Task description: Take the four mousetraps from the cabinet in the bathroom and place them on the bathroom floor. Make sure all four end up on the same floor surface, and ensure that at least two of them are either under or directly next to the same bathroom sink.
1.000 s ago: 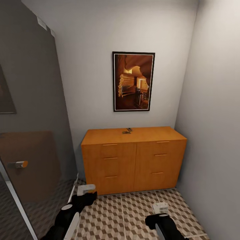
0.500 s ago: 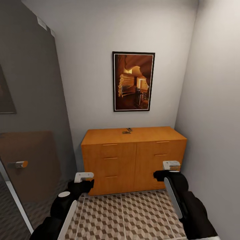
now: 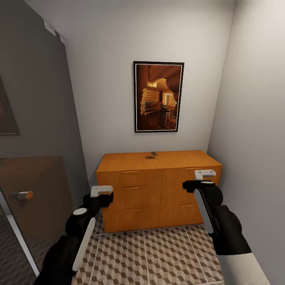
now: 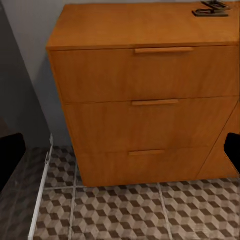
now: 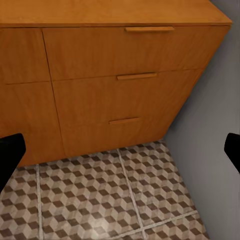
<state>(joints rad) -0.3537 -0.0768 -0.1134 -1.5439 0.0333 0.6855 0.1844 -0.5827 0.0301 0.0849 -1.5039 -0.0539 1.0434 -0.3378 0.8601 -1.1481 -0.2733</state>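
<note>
**Both tools raised and facing the cabinet, nothing picked up yet**

Left tool hangs in front of the cabinet, level with the drawers on that side, its white-tipped fingers pointing at the wood and holding nothing. In the left wrist view the two dark fingertips sit far out at either edge, so the jaws stand well apart. To the left of the cabinet a dark door with a metal handle stands open against the wall.

On the cabinet's top, near the back and about the middle, lies a small dark cluster that I take to be the mousetraps; the left wrist view shows it at the far corner of the top. It is too small to count how many are there. Above the cabinet hangs a framed picture.

Right tool is held higher, before the cabinet's upper right drawer and close under the top edge, empty, its fingertips likewise spread wide in its own wrist view. Judging by that posture, both arms are lifted for a reach over the top. Below the cabinet the bathroom floor shows its cube-pattern tiles.
</note>
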